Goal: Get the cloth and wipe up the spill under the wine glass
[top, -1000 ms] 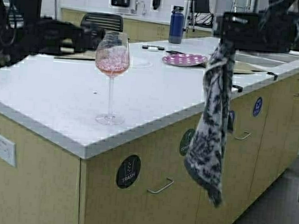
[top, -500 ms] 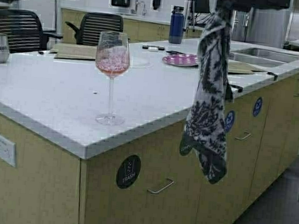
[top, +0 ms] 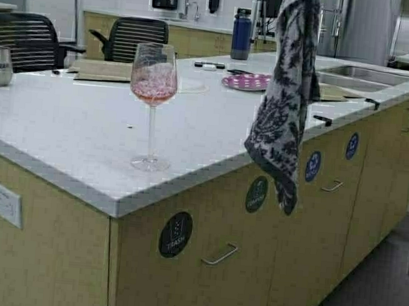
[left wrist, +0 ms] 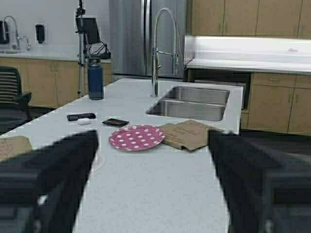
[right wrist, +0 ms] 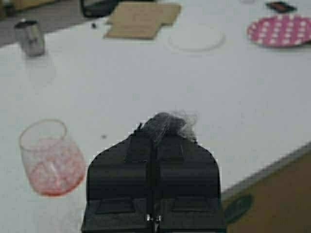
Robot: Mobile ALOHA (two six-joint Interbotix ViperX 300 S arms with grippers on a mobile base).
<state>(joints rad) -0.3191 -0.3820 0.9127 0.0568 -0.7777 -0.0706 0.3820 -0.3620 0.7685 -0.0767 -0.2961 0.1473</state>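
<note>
Only R wrist shows cloth [right wrist: 167,124] clamped

Shared office kitchen: long white island counter [top: 85,128] with double steel sink [left wrist: 192,102], tall faucet [left wrist: 158,48], labelled trash cabinet [top: 176,234], mesh office chairs [top: 28,34] far left.

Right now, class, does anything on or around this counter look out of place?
The cloth hangs in mid-air past the counter edge, pinched in the right claw. No spill shows under the wine glass.
</note>
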